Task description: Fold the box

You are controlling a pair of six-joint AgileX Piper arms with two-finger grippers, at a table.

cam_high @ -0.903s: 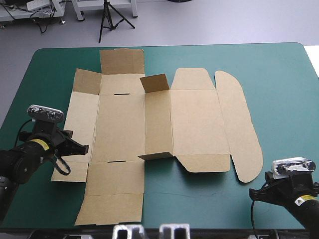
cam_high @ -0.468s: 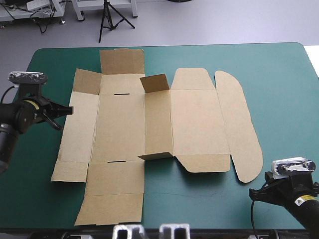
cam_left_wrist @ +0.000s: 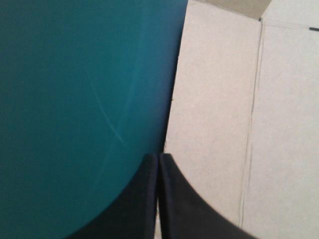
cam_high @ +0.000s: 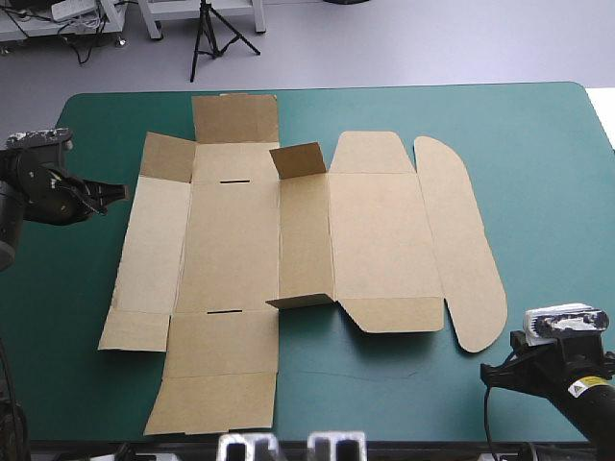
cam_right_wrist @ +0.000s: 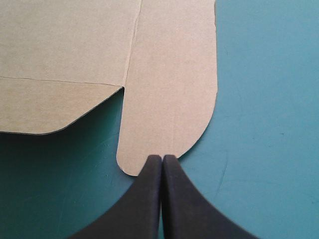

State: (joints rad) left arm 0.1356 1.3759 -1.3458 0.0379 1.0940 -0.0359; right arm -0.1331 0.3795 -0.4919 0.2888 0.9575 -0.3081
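The teal-green cover carries the box, mostly flat, just ahead of both grippers; the left gripper and right gripper are clenched and empty, tips at its outer edges; best to part the fingers, then lift along a crease.

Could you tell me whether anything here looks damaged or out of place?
Nothing looks damaged. The box lies flat on the teal-green cover, but two small flaps at its middle stand raised: the far flap and the near flap.
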